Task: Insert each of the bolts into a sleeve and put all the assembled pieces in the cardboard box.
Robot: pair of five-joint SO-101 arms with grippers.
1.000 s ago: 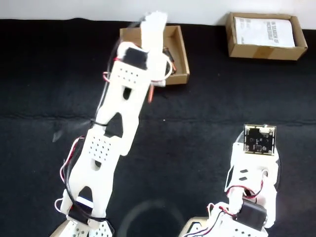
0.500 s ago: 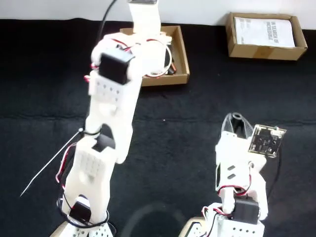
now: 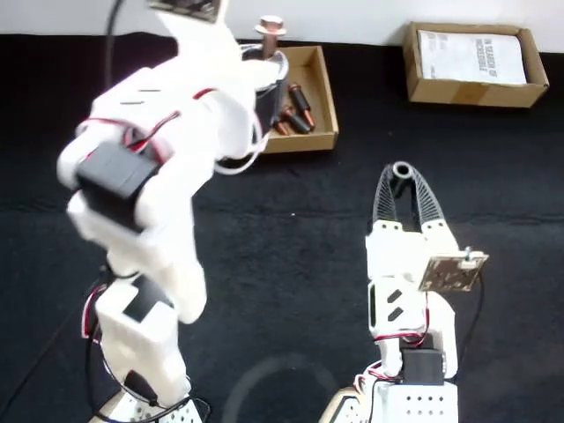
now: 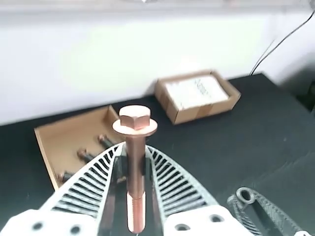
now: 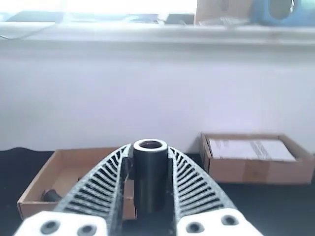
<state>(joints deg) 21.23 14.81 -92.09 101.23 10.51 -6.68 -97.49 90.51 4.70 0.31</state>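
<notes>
Left gripper [image 4: 134, 150]: clamped on the bolt [image 4: 134, 172] by its shank, head clear of the fingertips, raised by the cardboard box [image 3: 326, 92] at the table's far edge.

Right gripper [image 3: 403, 176]: closed around the sleeve [image 5: 149, 174], upright with bore upward, over mid-table; probably presented for mating.

Assembled pieces [image 3: 295, 110]: lying in the box.
</notes>
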